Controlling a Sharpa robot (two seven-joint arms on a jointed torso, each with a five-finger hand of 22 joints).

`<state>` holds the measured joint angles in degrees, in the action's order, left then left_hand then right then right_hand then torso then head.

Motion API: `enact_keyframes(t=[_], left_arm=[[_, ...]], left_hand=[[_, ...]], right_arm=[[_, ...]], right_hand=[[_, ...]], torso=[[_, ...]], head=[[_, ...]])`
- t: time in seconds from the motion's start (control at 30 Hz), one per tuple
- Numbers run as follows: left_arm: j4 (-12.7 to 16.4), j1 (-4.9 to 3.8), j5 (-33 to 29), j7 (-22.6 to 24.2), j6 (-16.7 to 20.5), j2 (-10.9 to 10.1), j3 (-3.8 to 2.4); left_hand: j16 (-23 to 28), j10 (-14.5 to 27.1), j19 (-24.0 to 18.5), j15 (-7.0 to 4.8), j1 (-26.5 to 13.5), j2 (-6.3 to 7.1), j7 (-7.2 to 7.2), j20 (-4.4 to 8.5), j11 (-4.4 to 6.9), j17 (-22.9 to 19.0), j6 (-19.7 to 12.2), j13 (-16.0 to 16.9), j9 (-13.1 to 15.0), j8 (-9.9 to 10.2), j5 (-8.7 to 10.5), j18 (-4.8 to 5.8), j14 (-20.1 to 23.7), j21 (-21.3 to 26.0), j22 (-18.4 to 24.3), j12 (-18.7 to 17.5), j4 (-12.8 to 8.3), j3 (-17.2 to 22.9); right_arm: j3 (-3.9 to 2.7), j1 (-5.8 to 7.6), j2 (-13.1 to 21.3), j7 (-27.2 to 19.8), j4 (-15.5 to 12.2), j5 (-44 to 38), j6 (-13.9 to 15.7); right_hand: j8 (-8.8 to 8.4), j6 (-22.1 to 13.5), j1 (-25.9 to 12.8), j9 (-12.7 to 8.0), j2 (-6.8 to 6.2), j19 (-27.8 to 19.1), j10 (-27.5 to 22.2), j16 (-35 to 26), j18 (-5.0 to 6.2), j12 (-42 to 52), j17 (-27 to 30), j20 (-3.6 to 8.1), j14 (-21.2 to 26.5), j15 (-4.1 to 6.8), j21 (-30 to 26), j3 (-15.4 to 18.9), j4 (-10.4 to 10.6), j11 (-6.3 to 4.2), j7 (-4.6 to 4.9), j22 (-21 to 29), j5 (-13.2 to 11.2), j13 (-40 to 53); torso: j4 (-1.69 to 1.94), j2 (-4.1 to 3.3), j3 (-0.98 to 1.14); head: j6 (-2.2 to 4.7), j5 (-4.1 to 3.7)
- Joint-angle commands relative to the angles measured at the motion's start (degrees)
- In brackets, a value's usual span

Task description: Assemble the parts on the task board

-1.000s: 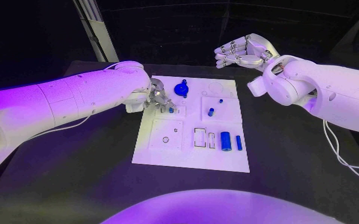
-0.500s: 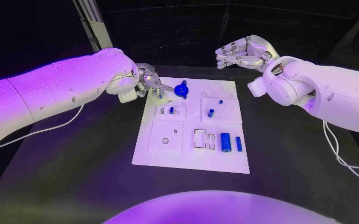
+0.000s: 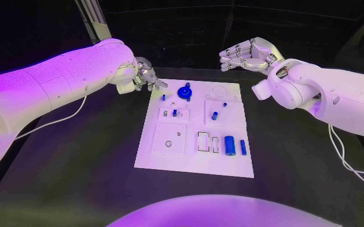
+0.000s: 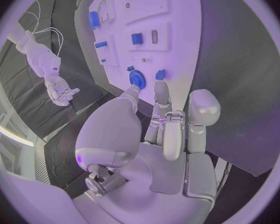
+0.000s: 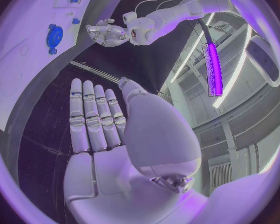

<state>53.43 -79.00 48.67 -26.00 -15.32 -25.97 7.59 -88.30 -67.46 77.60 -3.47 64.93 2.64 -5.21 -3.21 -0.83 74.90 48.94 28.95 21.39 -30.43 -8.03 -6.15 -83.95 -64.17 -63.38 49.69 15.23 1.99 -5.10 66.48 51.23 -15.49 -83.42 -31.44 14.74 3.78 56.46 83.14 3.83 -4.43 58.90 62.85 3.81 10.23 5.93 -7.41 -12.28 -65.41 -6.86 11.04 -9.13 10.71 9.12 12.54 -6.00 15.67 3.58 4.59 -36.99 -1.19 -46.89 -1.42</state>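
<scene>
Left hand [image 3: 144,79] hovers empty, fingers apart, just off the task board [image 3: 194,161]; right hand [image 3: 246,53] open too (blue gear [image 3: 184,91] between them).

A robotics lab or test cell: a black desk [image 3: 91,174] carries a lone white task board [image 3: 193,158] beyond the fingers [image 4: 162,92], dark curtained walls close in behind it, and a metal frame post [image 3: 85,3] and long ceiling light strips [image 5: 211,64] stand overhead.

Head looks down – wrists close; all share task board [image 3: 195,127].
</scene>
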Motion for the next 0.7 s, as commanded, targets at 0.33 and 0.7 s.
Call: enact_keyframes(t=[0.33,0.7], left_arm=[[-8.4,1.19,6.4,3.1,-5.4,5.3,0.16],[-10.0,1.88,7.0,3.0,-7.9,6.7,0.22]], left_hand=[[0.2,0.2,0.0,0.06,0.1,-0.88,0.71,0.26,0.59,10.9,3.3,-0.4,-0.5,-1.0,1.73,-0.50,-5.1,-0.3,-0.6,0.5,1.2,-3.4],[-0.4,-0.4,0.9,-0.25,0.5,-1.87,1.17,0.53,0.98,12.3,4.5,-0.6,-0.7,-1.4,1.99,-0.14,-5.4,-1.7,-2.1,0.7,1.1,-4.4]], right_arm=[[-0.03,0.10,-0.3,-0.5,-0.1,0.2,-0.3],[-0.03,0.10,-0.5,-0.5,-0.1,0.2,-0.3]], right_hand=[[-0.15,-0.2,-0.1,0.0,0.26,0.1,-0.5,-0.1,0.22,-0.2,0.1,-0.45,0.2,0.14,-0.2,-0.1,-0.4,-0.01,-0.13,0.0,0.3,0.0],[-0.14,-0.2,0.0,0.0,0.30,0.2,-0.5,0.0,0.24,-0.2,0.2,-0.44,0.2,0.17,-0.3,-0.1,-0.5,-0.03,-0.15,0.1,0.2,0.0]], torso=[[-0.18,-0.34,-0.05],[-0.18,-0.23,0.00]], head=[[0.11,0.26],[-0.19,0.25]])
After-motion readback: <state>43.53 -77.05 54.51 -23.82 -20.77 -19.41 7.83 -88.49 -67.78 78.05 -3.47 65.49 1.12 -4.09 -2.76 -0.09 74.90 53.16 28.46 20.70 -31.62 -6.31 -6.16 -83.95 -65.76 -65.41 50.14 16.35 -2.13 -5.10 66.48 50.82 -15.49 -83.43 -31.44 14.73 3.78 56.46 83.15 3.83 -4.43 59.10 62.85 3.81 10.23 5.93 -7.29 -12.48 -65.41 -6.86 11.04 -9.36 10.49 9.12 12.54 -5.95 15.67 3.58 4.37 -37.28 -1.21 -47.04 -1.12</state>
